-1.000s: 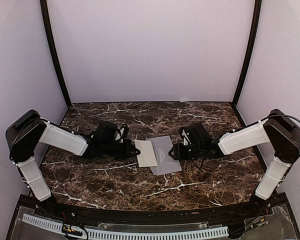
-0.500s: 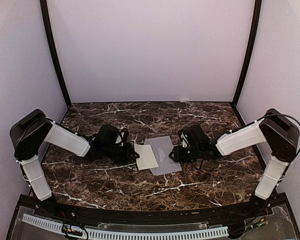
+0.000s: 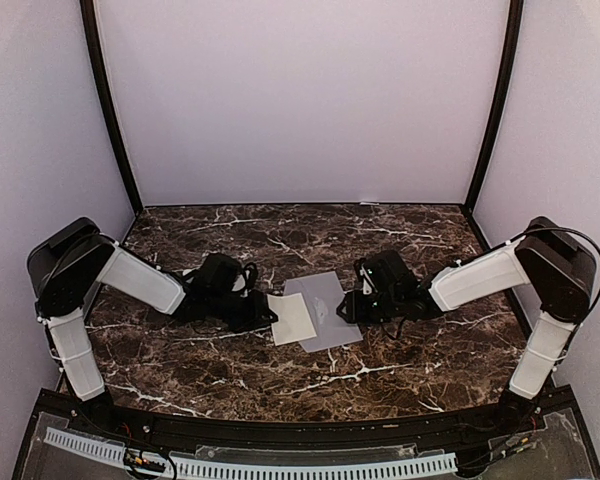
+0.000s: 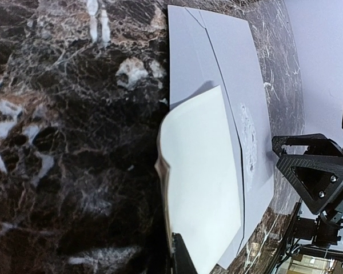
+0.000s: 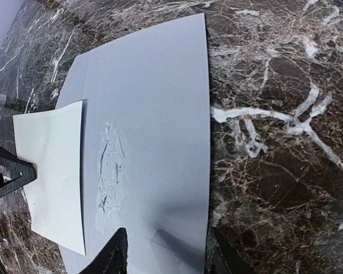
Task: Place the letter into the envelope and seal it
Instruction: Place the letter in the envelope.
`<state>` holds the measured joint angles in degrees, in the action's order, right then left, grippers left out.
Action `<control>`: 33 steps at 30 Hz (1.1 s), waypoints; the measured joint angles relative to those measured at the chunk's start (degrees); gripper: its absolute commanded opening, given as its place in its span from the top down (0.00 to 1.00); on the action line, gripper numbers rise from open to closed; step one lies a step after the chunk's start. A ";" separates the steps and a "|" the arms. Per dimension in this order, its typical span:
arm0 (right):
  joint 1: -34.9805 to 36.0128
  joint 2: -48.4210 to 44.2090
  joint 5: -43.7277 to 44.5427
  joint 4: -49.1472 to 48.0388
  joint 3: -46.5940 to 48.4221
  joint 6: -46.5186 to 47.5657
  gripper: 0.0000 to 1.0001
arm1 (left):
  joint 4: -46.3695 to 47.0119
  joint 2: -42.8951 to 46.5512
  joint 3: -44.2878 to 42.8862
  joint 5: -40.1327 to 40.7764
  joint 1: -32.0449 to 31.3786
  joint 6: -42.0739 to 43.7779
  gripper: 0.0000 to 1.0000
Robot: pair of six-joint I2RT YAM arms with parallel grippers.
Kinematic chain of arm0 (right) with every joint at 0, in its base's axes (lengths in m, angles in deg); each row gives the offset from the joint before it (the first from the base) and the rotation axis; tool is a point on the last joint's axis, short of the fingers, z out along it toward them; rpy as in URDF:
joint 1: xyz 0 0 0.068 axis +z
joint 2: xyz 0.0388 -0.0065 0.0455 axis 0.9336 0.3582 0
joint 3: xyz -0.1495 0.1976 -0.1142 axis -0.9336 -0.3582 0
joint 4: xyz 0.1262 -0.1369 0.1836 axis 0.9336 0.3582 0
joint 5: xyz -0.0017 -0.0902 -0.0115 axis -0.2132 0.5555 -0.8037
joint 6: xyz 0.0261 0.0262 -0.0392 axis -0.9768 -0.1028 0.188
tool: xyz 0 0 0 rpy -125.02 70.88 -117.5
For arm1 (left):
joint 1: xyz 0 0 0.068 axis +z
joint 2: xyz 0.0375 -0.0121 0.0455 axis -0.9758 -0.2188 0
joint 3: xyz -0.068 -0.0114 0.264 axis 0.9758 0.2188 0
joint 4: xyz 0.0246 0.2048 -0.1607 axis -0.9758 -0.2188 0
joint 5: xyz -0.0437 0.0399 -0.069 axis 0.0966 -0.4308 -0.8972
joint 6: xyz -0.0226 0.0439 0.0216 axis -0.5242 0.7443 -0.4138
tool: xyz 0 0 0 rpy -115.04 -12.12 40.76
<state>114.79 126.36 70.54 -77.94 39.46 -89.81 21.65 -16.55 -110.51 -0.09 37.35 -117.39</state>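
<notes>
Left wrist view shows you the letter (image 4: 203, 182) pinched at its 9 o'clock edge by the left hand (image 3: 270, 312), which is clamped shut on it. The sheet bows upward from that grip, so treat it as light, thin and floppy. It will buckle if you push it against any resistance, and one corner pinch lets the free end sag or swing.

The letter's 3 o'clock part overlaps the 9 o'clock side of the envelope (image 4: 228, 68), which lies flat on the desk (image 4: 74, 142). You cannot tell from these views whether the leading edge is inside the pocket or only resting on top.

The right hand (image 5: 167, 258) sits at the envelope's 3 o'clock edge with its fingers (image 5: 115, 257) apart, clasping nothing. The envelope is just as light and probably slides easily on the polished marble, so pin it down while you feed. A roughened patch (image 5: 110, 171) in its middle looks fragile; keep your fingertips off it and hold near the edges.
</notes>
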 measured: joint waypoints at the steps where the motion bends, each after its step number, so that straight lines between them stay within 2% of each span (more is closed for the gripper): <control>1: 0.02 0.00 0.00 0.02 0.02 0.00 0.57 | -0.09 -0.26 -0.17 -0.04 0.00 -0.02 1.00; 19: 1.40 0.04 0.39 0.46 0.17 -0.02 0.58 | -0.20 -1.29 -1.33 -1.53 0.15 -1.20 1.00; 33: 1.62 0.04 0.68 0.57 0.17 -0.02 0.58 | -4.70 -1.29 -3.34 -1.60 0.15 0.28 1.00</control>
<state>116.40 126.41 71.22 -77.38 39.63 -89.83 16.95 -17.84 -113.85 -1.68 37.51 -117.10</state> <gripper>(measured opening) 0.420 0.006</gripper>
